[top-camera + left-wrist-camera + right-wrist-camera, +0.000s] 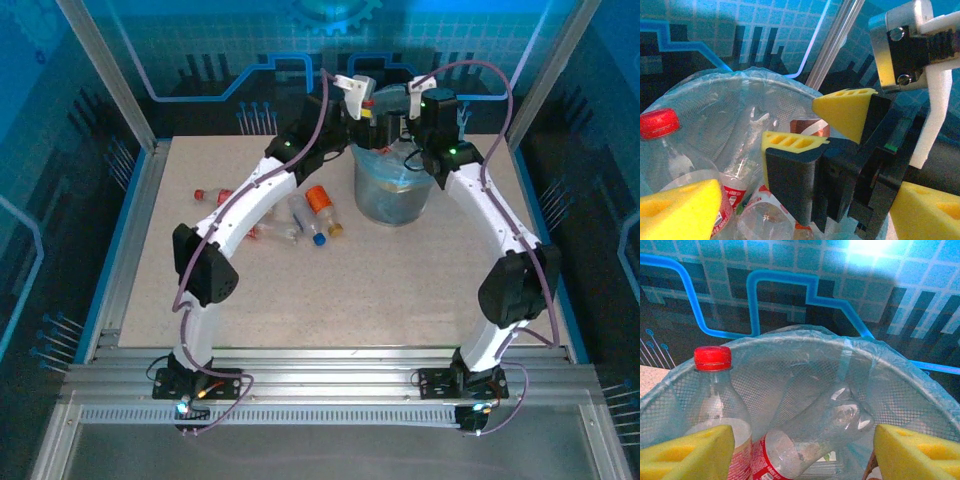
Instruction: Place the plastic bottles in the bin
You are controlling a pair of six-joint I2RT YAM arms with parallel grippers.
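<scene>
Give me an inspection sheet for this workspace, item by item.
Surface: beige tabletop, no spills seen.
Job's things: bag-lined bin at far centre holds a red-capped bottle and others; loose bottles lie on the table to its left in the top view.
Clutter: nothing seen.
Grippers: left gripper and right gripper both open above the bin.
Cables: purple cables run along both arms.
Surroundings: blue patterned walls, aluminium frame.

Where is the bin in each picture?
Top external: bin at the far middle of the table.
Left wrist: bin across the left and centre.
Right wrist: bin across the lower half.
Shared landmark: the red-capped bottle standing inside, at the left of both wrist views.
</scene>
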